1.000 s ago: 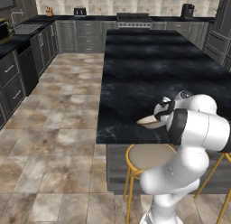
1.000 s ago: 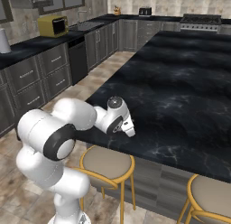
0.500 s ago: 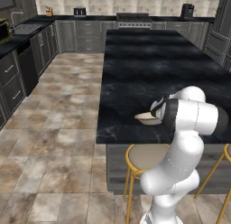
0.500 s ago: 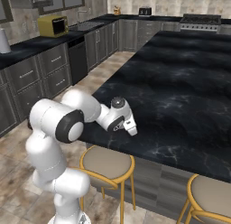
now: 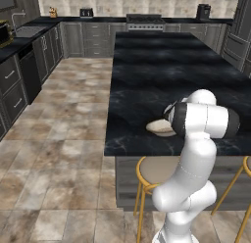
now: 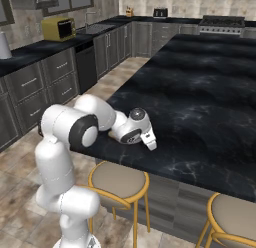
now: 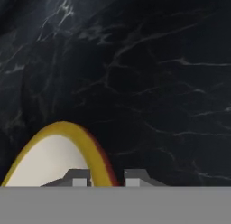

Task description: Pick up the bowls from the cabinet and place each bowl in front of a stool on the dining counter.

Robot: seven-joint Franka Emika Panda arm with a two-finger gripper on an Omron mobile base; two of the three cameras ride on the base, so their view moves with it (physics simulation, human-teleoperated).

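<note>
A shallow cream bowl [image 5: 159, 127] with a gold-orange rim rests on the black marble dining counter [image 5: 162, 70] near its front edge, just behind a tan stool [image 5: 156, 169]. In the hand view, the bowl [image 7: 49, 160] fills the lower left. My gripper [image 7: 107, 179] straddles its rim, one fingertip inside and one outside, very close to it. Whether the fingers still press the rim cannot be told. From the right base view, the hand [image 6: 135, 132] lies low over the counter [image 6: 200, 92] above the stool [image 6: 119, 179]. Grey cabinets are in view.
A second stool [image 6: 235, 214] stands to the right along the counter's front. Grey base units with a yellow microwave [image 6: 58, 28] line the left wall. A range [image 5: 143, 21] sits at the back. Tiled floor lies open to the left.
The arm's elbow and upper links have swung up and over the hand. The bowl has shifted a little and tilted with the gripper at its rim.
</note>
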